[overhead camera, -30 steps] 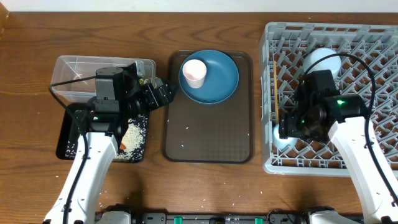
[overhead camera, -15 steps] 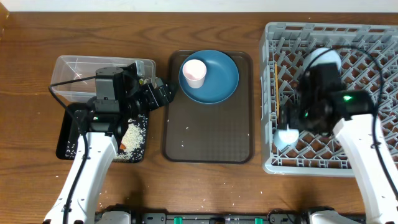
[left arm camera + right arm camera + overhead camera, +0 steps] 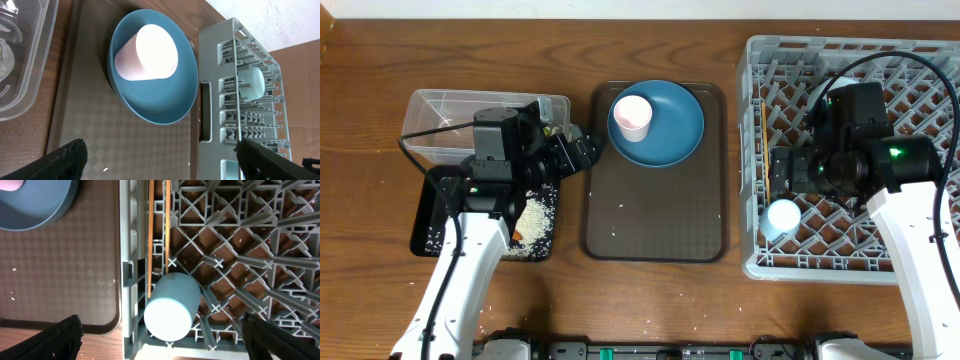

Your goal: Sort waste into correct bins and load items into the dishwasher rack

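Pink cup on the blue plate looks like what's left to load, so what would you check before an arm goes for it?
1. Right gripper open and empty: ok.
2. Light blue cup resting in the dishwasher rack, not gripped: ok.
3. Chopsticks lying in the rack along its edge: ok.
4. Left gripper open and empty: ok.
5. Pink cup standing on the blue plate, nothing on top of it: ok.
6. Pink cup's rim facing up or down: up.
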